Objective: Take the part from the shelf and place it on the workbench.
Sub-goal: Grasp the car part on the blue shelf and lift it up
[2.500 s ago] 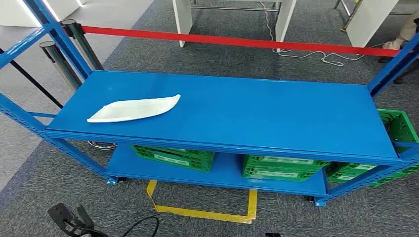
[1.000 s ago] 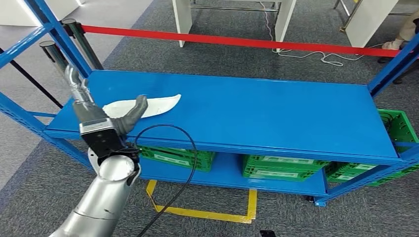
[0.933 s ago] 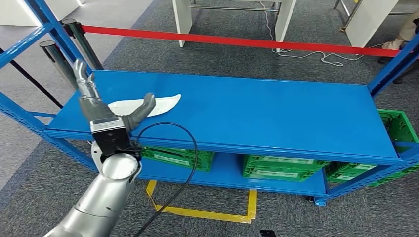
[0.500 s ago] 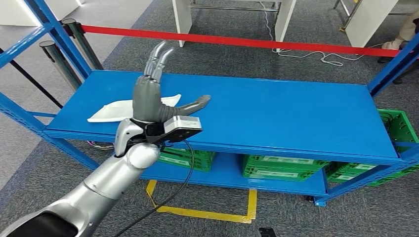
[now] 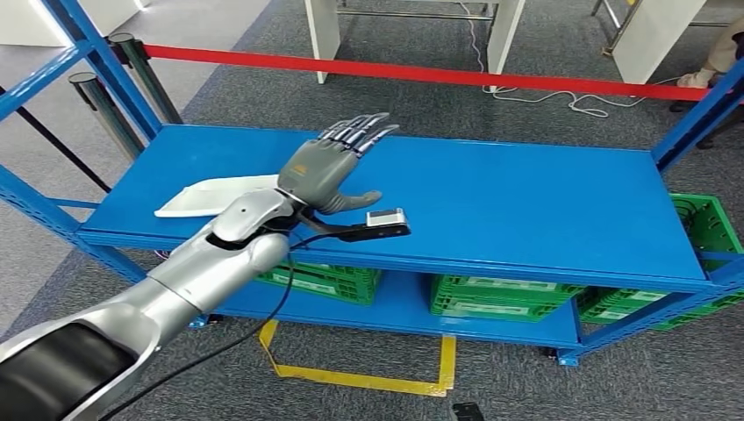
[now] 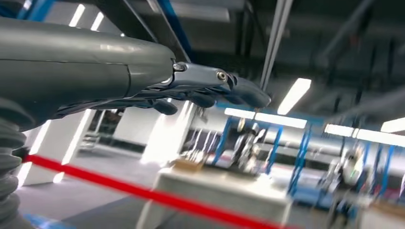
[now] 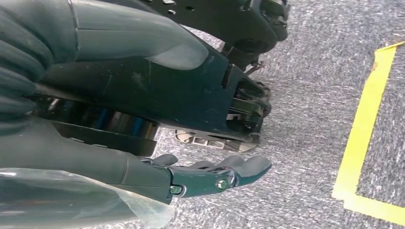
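The white, boat-shaped part lies flat on the left of the blue shelf top. My left arm partly covers its right end. My left hand hovers above the shelf just right of the part, fingers spread and pointing away to the right, holding nothing. In the left wrist view the same hand is stretched out with nothing in it. My right hand hangs low over the grey carpet, fingers extended and apart from the thumb, empty.
Green crates sit on the lower shelf, and another is at the right end. A red barrier tape and metal posts stand behind the shelf. Yellow tape marks the floor in front.
My left arm rose from below into view, swung up over the shelf and moved right. The hand turned and now hovers right of the part, which has not moved.
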Robot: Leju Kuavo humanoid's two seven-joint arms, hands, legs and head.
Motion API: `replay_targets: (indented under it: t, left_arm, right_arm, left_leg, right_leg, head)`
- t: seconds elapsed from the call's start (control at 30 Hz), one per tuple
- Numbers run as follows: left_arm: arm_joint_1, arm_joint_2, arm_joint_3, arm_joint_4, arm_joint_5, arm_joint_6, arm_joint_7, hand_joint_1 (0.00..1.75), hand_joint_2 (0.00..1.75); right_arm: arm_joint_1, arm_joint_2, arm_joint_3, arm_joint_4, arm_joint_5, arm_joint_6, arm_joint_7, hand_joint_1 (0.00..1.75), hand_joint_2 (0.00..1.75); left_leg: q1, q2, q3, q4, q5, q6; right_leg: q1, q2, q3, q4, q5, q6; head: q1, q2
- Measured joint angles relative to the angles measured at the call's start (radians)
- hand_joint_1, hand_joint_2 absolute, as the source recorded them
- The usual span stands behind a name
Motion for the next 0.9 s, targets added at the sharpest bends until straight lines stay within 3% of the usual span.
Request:
replay_targets:
  t: [0.03,0.1,0.17,0.3,0.67,0.8,0.87,0.9]
  left_arm:
    - [-0.015,0.004,-0.005,0.034,0.0,-0.02,0.004,0.0,0.87]
    - [-0.044,0.012,-0.016,0.101,-0.005,-0.063,0.025,0.0,0.87]
    - [-0.071,0.02,-0.027,0.161,-0.024,-0.11,0.063,0.0,1.75]
    - [-0.111,0.034,-0.062,0.251,-0.089,-0.161,0.132,0.0,1.75]
    - [-0.156,0.043,-0.103,0.347,-0.106,-0.215,0.177,0.0,1.75]
    - [-0.158,0.045,-0.106,0.359,-0.106,-0.179,0.2,0.0,0.0]
    - [-0.16,0.048,-0.104,0.367,-0.105,-0.168,0.209,0.0,0.0]
    - [-0.16,0.05,-0.103,0.371,-0.103,-0.167,0.211,0.0,0.0]
  right_arm:
    - [0.0,0.0,0.004,0.0,0.004,0.003,0.002,0.0,1.75]
    - [-0.002,0.0,0.011,0.0,0.011,0.011,0.009,0.0,1.75]
    - [-0.005,0.0,0.018,0.0,0.013,0.02,0.022,0.0,1.75]
    - [-0.008,0.0,0.024,0.0,0.004,0.025,0.049,0.0,1.75]
    - [-0.015,0.0,0.024,0.0,-0.007,0.038,0.087,0.0,1.75]
    - [-0.016,0.0,0.024,0.0,-0.008,0.042,0.098,0.0,1.75]
    - [-0.016,0.0,0.024,0.0,-0.009,0.042,0.102,0.0,1.75]
    - [-0.017,0.0,0.024,0.0,-0.01,0.042,0.104,0.0,1.31]
  left_leg:
    - [0.0,0.0,0.0,0.0,0.0,0.0]
    - [0.0,0.0,0.0,0.0,0.0,0.0]
    - [0.0,0.0,0.0,0.0,0.0,0.0]
    - [0.0,0.0,0.0,0.0,0.0,0.0]
    - [0.0,0.0,-0.001,0.001,0.0,0.0]
    - [0.0,0.0,-0.001,0.001,0.0,0.0]
    - [0.0,0.0,-0.001,0.001,0.0,0.0]
    - [0.0,0.0,-0.001,0.001,0.0,0.0]
  right_leg:
    - [0.0,0.0,0.0,0.0,0.0,0.0]
    - [0.0,0.0,0.0,0.0,0.0,0.0]
    - [0.0,0.0,0.0,0.0,0.0,0.0]
    - [0.0,-0.001,0.0,0.001,0.0,0.0]
    - [0.0,-0.001,0.0,0.001,0.0,0.0]
    - [0.0,-0.001,0.0,0.001,0.0,0.0]
    - [0.0,-0.001,0.0,0.001,0.0,0.0]
    - [0.0,-0.001,0.0,0.001,0.0,0.0]
  head:
    - [0.0,0.0]
    - [0.0,0.0]
    - [0.0,0.0]
    - [0.0,0.0]
    - [0.0,0.0]
    - [0.0,0.0]
    - [0.0,0.0]
    - [0.0,0.0]
